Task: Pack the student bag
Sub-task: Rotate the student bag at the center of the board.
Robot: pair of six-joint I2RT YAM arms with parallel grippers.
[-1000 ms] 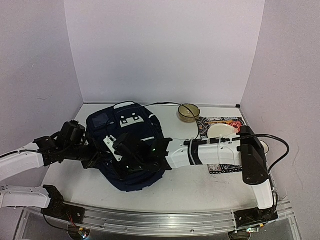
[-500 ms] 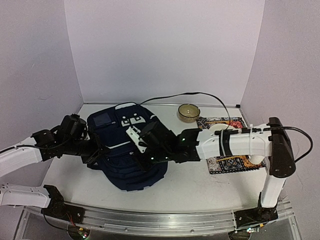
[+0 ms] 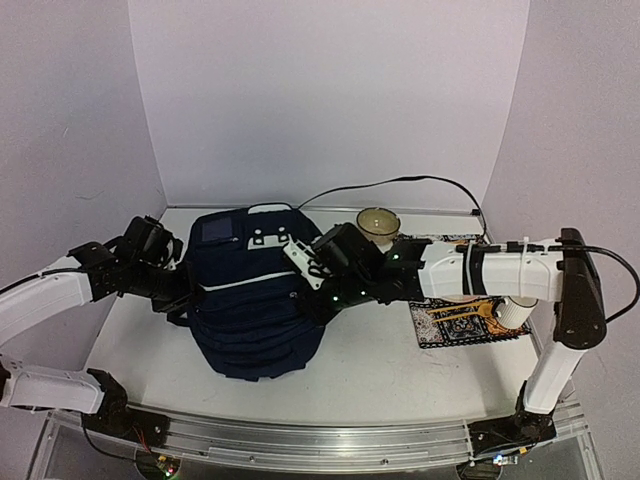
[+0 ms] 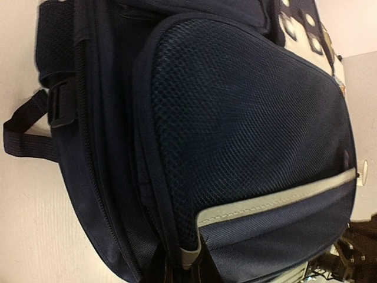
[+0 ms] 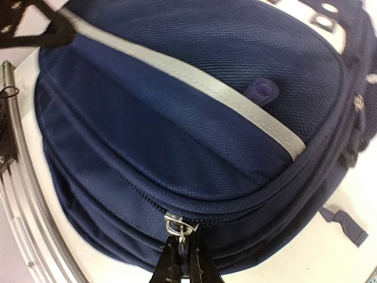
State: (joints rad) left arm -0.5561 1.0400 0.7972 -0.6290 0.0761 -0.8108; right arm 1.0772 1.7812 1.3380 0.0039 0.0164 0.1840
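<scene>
The dark navy student bag (image 3: 250, 310) lies on the table with its light buckle patch (image 3: 268, 238) at the far end. My left gripper (image 3: 182, 292) is at its left side. In the left wrist view the bag (image 4: 235, 118) fills the frame, and the gripper (image 4: 184, 268) is shut on the seam by the mesh side pocket. My right gripper (image 3: 318, 300) is at the bag's right side. In the right wrist view it (image 5: 187, 262) is shut on the zipper pull under the metal slider (image 5: 178, 223). The zipper looks closed to the slider's left.
An olive bowl (image 3: 377, 224) stands at the back. A patterned mat (image 3: 455, 322) lies on the right under my right arm, with a white round thing (image 3: 512, 312) at its right end. A black cable (image 3: 400, 184) arcs over the back. The metal rail (image 5: 17, 194) runs along the near edge.
My right gripper has moved from over the bag's middle to its right side, still at the zipper. The bag has turned slightly in place. My left gripper has followed.
</scene>
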